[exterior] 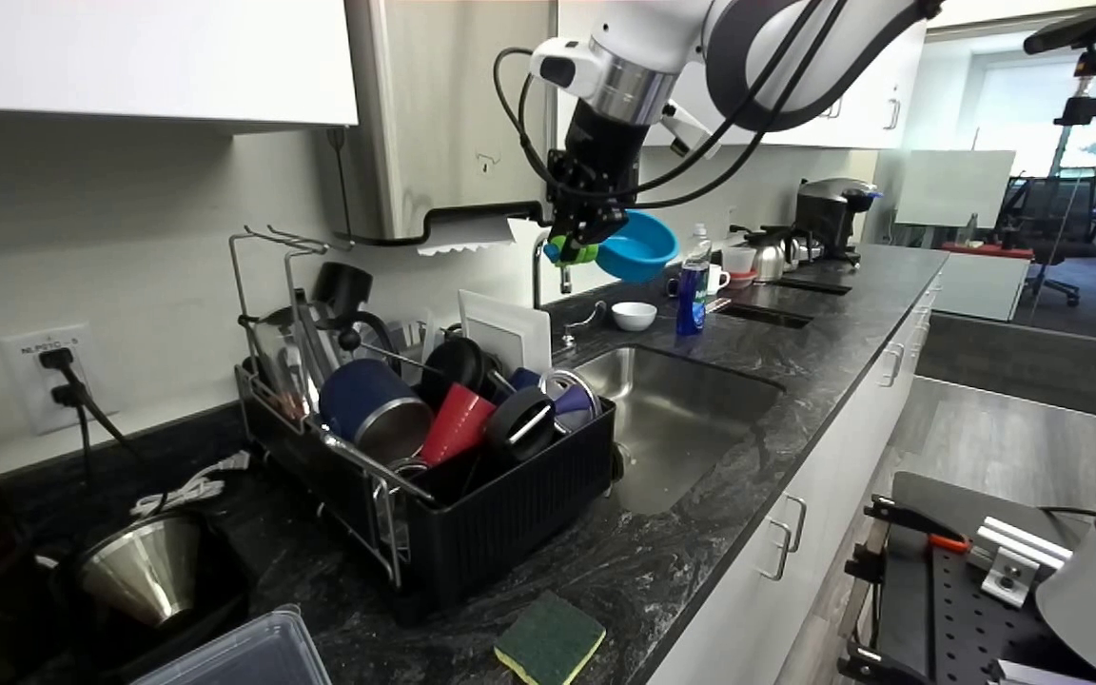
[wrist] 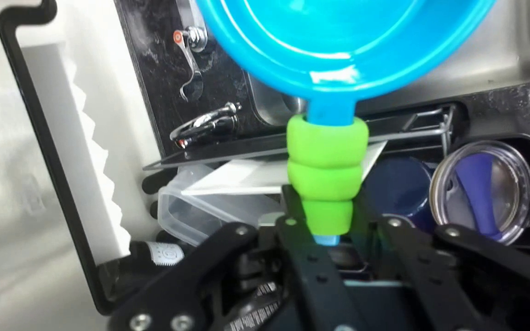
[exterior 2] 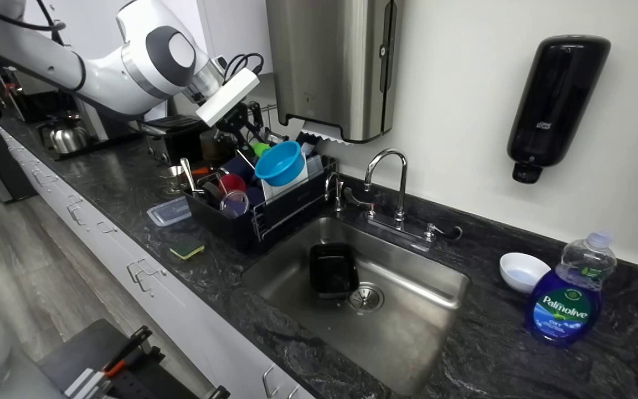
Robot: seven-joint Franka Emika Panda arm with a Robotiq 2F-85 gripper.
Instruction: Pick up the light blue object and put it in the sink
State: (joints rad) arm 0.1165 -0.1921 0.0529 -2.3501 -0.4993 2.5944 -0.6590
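Wrist view: the gripper (wrist: 327, 209) is holding the light blue scoop (wrist: 345, 41) by its green handle (wrist: 328, 156), the fingers (wrist: 292, 204) standing narrow and pressing on it from left and right. The scoop's round end is extending past them and partly hiding the sink (wrist: 481, 50). Picking up is thus appearing complete, placing not yet.

In an exterior view, the scoop is hanging above the right end of the dish rack (exterior 2: 214, 221), to the left of the faucet (exterior 2: 401, 194), rather than squarely over the sink. A black tub (exterior 2: 333, 271) is lying on the sink floor, just beside the drain (exterior 2: 367, 297). Judged from this layout, carrying the scoop to the right, lowering it and letting go are remaining.

In an exterior view, the arm (exterior: 648, 38) is slanting down from the upper right, its last joint pointing steeply toward the counter (exterior: 672, 542) and leaning slightly left. The gripper is hovering well above that surface, near the paper towel dispenser (exterior: 458, 105), with the scoop jutting out to the right.
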